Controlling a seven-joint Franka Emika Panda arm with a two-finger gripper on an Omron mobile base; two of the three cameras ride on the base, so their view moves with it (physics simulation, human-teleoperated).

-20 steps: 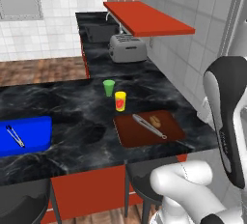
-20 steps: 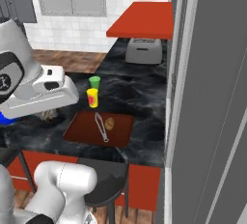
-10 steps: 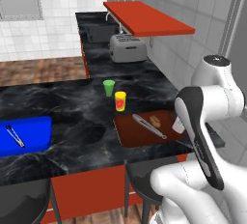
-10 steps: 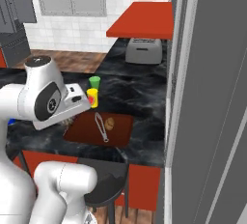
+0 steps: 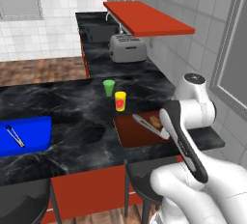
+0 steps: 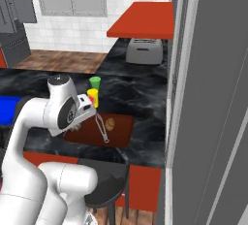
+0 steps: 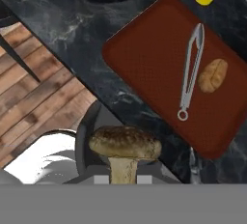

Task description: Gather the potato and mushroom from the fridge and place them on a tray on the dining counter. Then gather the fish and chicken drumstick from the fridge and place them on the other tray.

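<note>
The white arm has swung lower toward the dark-red tray [image 7: 159, 73]; the pincer [image 7: 123, 172] grasps a brown-capped mushroom [image 7: 124, 146], tray at one o'clock.

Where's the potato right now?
The potato lies on the dark red tray on the dining counter, right beside the metal tongs.

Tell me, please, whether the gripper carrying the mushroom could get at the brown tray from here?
Probably yes. The gripper, shut on the mushroom, hangs short of the brown tray; bare tray shows beside the tongs and potato.
</note>
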